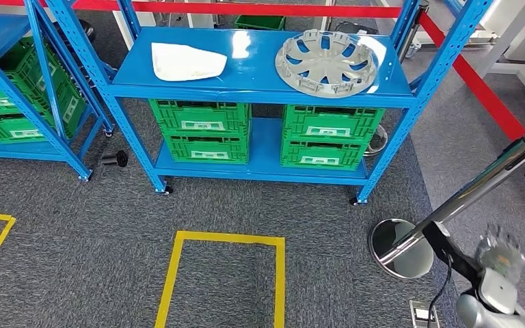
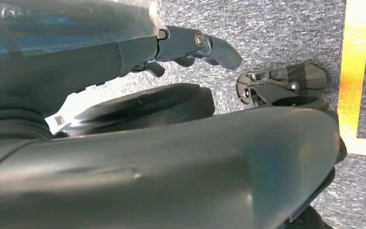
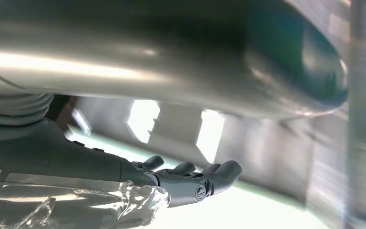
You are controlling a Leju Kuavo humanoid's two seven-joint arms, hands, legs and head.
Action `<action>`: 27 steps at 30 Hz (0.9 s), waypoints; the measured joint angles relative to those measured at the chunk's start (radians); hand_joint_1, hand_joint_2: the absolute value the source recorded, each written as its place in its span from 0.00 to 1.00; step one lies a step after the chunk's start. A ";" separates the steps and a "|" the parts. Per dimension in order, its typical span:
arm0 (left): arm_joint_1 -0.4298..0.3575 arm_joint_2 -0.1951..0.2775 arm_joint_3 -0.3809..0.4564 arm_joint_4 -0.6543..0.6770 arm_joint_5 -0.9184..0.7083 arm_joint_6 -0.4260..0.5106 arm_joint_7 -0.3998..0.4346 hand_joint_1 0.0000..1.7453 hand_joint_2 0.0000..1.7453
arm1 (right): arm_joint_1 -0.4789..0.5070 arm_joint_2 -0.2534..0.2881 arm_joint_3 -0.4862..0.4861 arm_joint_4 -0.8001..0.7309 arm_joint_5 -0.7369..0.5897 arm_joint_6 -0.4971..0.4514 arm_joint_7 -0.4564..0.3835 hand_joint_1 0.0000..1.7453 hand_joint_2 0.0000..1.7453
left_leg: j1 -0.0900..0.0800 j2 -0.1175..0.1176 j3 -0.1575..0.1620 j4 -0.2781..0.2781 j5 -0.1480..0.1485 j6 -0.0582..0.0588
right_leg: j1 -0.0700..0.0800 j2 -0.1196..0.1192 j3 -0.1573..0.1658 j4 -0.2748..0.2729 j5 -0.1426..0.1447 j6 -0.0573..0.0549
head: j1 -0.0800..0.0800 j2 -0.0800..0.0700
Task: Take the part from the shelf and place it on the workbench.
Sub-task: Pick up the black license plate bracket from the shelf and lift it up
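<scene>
A blue shelf [image 1: 260, 85] stands ahead of me on grey carpet. On its upper board lie a white curved part [image 1: 186, 61] at the left and a silver wheel cover [image 1: 326, 61] at the right. My right hand [image 1: 499, 256] is raised at the lower right of the head view, blurred, fingers apart, far from the shelf and holding nothing. The right wrist view shows the same right hand [image 3: 190, 181] with bare fingers. My left hand [image 2: 195, 47] hangs beside my body over the carpet, with nothing in its fingers.
Green crates [image 1: 205, 130] [image 1: 328, 135] fill the shelf's lower board. A chrome barrier post [image 1: 478, 188] with a round base [image 1: 400, 247] and a red belt [image 1: 472, 75] stands at the right. Yellow tape [image 1: 225, 239] marks a rectangle on the floor. A second shelf with crates [image 1: 14, 89] is at the left.
</scene>
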 joint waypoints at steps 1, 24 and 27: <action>-0.001 0.000 -0.002 0.000 -0.004 -0.003 0.000 0.00 0.00 | -0.018 -0.005 -0.026 -0.063 0.093 0.081 0.002 0.00 0.00 | 0.000 0.000 0.000 0.000 0.001 0.000 | 0.000 0.000 0.000 0.000 0.000 0.000 | 0.001 0.000; -0.013 -0.005 -0.057 0.003 -0.051 -0.052 0.024 0.00 0.00 | -0.477 0.228 0.168 -0.467 0.262 0.381 -0.153 0.00 0.00 | 0.000 -0.004 -0.001 -0.006 0.009 -0.003 | -0.001 -0.005 -0.004 0.000 0.004 -0.002 | -0.001 0.000; -0.013 -0.004 -0.063 0.005 -0.051 -0.052 0.029 0.00 0.00 | -0.489 0.237 0.184 -0.466 0.237 0.379 -0.144 0.00 0.00 | 0.000 -0.004 -0.001 -0.006 0.009 -0.003 | -0.001 -0.005 -0.004 -0.001 0.004 -0.002 | -0.001 0.000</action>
